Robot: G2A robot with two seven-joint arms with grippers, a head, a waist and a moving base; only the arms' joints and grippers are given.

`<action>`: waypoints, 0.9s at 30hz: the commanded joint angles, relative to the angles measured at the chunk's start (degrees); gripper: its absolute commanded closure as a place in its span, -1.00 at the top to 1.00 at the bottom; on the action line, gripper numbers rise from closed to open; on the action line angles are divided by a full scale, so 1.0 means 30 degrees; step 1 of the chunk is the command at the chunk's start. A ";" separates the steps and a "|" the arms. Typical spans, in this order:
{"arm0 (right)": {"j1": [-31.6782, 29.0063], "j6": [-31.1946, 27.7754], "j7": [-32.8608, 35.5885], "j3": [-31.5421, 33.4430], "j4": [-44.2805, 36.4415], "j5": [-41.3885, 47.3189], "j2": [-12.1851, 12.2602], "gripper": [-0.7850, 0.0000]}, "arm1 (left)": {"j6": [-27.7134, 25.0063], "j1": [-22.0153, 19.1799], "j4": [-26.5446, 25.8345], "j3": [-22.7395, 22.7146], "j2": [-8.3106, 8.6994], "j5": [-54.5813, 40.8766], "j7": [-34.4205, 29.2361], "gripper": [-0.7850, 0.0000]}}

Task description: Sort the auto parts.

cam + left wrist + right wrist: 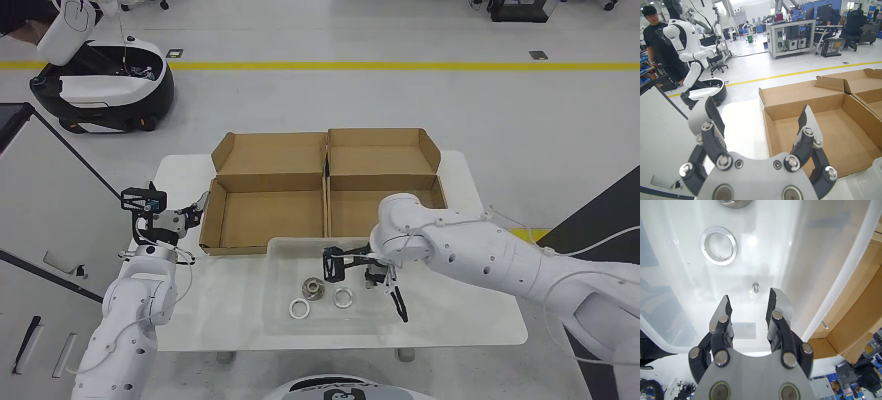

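Both gaping: left end effector [757, 103] by cardboard box [829, 136], right end effector [749, 293] near tiny bolt [755, 288].

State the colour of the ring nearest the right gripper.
The ring is silver, best in right wrist view.

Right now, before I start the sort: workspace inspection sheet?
Surface: white table, bearing a translucent tray and two boxes.
Job's things: in the tray, a metal ring, a second ring, a hub-like part, a small bolt; left cardboard box and right cardboard box open, side by side.
Clutter: nothing seen.
Grippers: left gripper open, beside the left cardboard box; right gripper open, over the tray near the bolt.
Cables: black cable on the floor.
Surroundings: another robot, yellow floor line.
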 commanded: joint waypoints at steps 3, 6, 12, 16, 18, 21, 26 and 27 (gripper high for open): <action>-0.0173 -0.0173 -0.0174 0.0000 0.0383 -0.0158 -0.0161 0.18 | 0.0000 0.0000 0.0000 0.0000 0.0000 0.0000 0.0000 1.00; -0.0238 -0.0321 -0.0322 0.0000 0.0641 -0.0140 -0.0283 0.19 | 0.0000 0.0000 0.0000 0.0000 0.0000 0.0000 0.0000 1.00; -0.0307 -0.0544 -0.0545 0.0000 0.1119 -0.0216 -0.0523 0.15 | 0.0000 0.0000 0.0000 0.0000 0.0000 0.0000 0.0000 1.00; -0.0338 -0.0615 -0.0615 0.0000 0.1293 -0.0221 -0.0660 0.17 | 0.0000 0.0000 0.0000 0.0000 0.0000 0.0000 0.0000 1.00; -0.0349 -0.0653 -0.0654 0.0000 0.1375 -0.0237 -0.0726 0.19 | 0.0000 0.0000 0.0000 0.0000 0.0000 0.0000 0.0000 1.00; -0.0352 -0.0713 -0.0714 0.0000 0.1583 -0.0257 -0.0824 0.20 | 0.0000 0.0000 0.0000 0.0000 0.0000 0.0000 0.0000 1.00; -0.0335 -0.0818 -0.0818 0.0000 0.1917 -0.0221 -0.1000 0.26 | 0.0000 0.0000 0.0000 0.0000 0.0000 0.0000 0.0000 1.00; -0.0343 -0.0821 -0.0821 0.0000 0.1991 -0.0233 -0.1037 0.27 | 0.0000 0.0000 0.0000 0.0000 0.0000 0.0000 0.0000 1.00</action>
